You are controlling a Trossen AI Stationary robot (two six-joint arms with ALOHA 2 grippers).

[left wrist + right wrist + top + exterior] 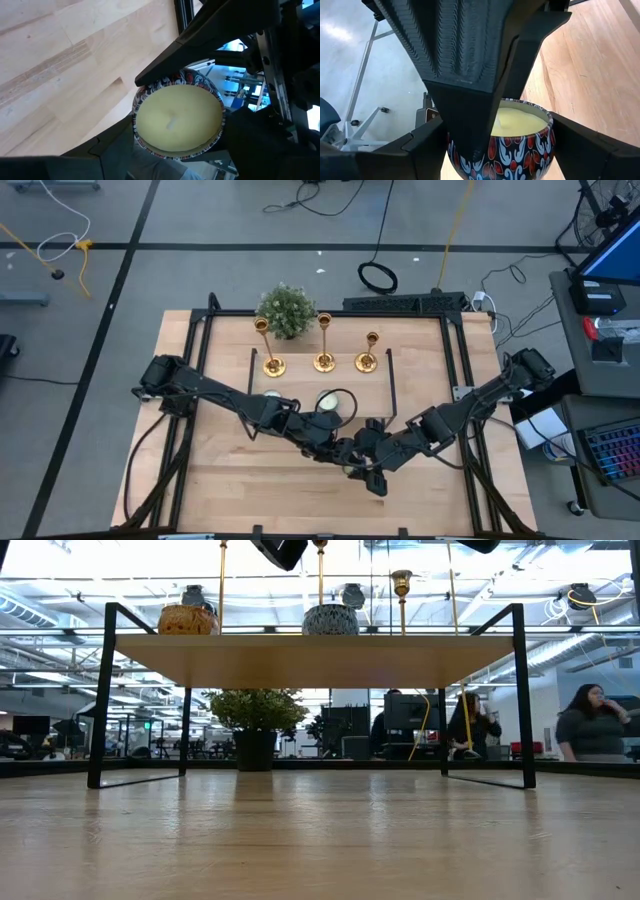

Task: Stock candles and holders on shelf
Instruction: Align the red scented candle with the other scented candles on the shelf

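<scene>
A yellowish candle [177,117] in a red, blue and white patterned tin [520,150] hangs in the air in front of the shelf [372,395], near the table's middle. My left gripper [343,448] and my right gripper [364,454] meet there, and the right one is shut on it while the left one is letting go. In the high view the two grippers hide most of this candle. Two more candles [272,394] [328,401] stand on the shelf's front part. Three gold holders [272,365] [324,362] [366,363] stand on their round bases along its back. My left gripper has the tin's round wall [138,125] between its two fingers, one on each side. It comes slanting down from the table's left. The candle is lifted clear of the table, wax side up. My right gripper has the same tin between its two fingers, which lie against opposite sides of the patterned wall [546,146]. It comes slanting down from the table's right. One left finger [462,75] stands in front of part of the tin.
A small green plant [286,310] stands behind the shelf at the far left. The shelf's black legs [100,700] [522,700] stand on the table. Bare tabletop [250,490] lies in front of the grippers. People sit in the room beyond.
</scene>
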